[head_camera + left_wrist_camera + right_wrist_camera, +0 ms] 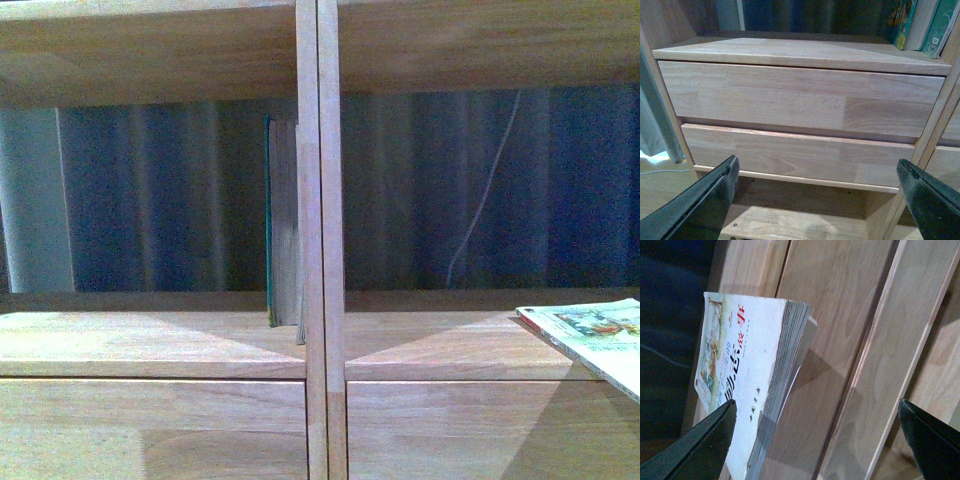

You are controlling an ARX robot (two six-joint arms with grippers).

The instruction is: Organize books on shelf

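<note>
Right gripper (816,407) stands with its jaws spread wide and clasps nothing. The thin pale paperback (745,375) lies just beside one of its fingers (705,445), at the edge of the gap rather than in its middle; whether finger and cover touch I cannot tell. In the front view that paperback lies flat at the far right of the shelf (150,345), one corner past the board's front edge. The left gripper (817,161), also spread and empty, faces the drawer fronts (800,95), well apart from the teal book (285,220) standing upright against the central upright (320,200).
</note>
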